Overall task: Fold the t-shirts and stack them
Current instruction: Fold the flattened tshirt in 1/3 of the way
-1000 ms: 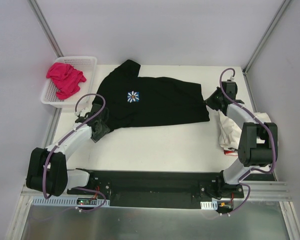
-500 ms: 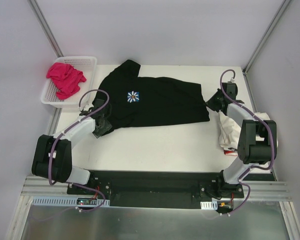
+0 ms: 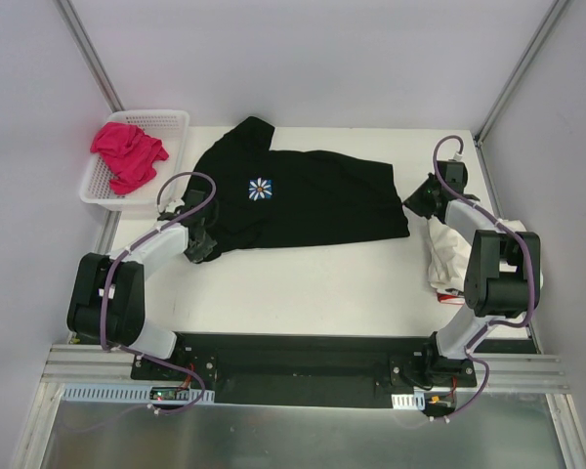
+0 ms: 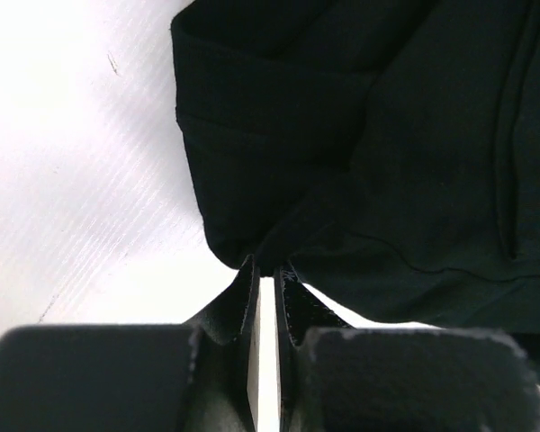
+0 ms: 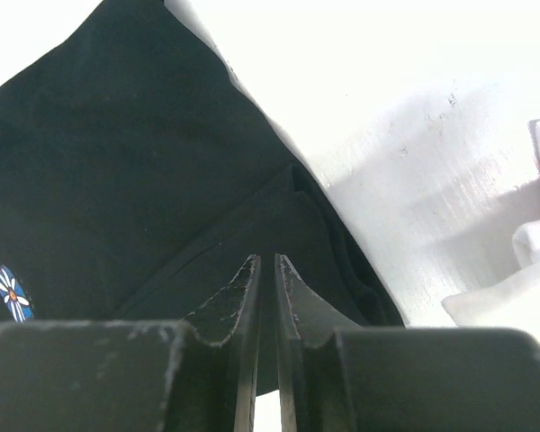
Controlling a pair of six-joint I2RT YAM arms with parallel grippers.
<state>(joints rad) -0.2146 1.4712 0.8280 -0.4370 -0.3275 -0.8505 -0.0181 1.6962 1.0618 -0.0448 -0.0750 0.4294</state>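
The black t-shirt (image 3: 313,200) lies spread across the middle of the table, its white daisy (image 3: 261,188) facing up. My left gripper (image 3: 200,246) is at its lower left corner. In the left wrist view it (image 4: 265,268) is shut, with the folded black hem (image 4: 243,207) pinched at the fingertips. My right gripper (image 3: 410,200) is at the shirt's right edge. In the right wrist view it (image 5: 267,263) is shut and empty above the black cloth (image 5: 117,162). A bright pink t-shirt (image 3: 127,151) lies in the basket. Cream-white t-shirts (image 3: 449,259) are heaped at the right, under the right arm.
The white mesh basket (image 3: 171,122) stands at the table's back left corner. Grey walls and metal posts close in the back and both sides. The white table (image 3: 313,283) shows bare between the black shirt and the arm bases.
My left gripper has moved a little forward onto the black shirt's lower left corner and has closed on it. The right gripper has stayed put, shut and empty above the right edge.
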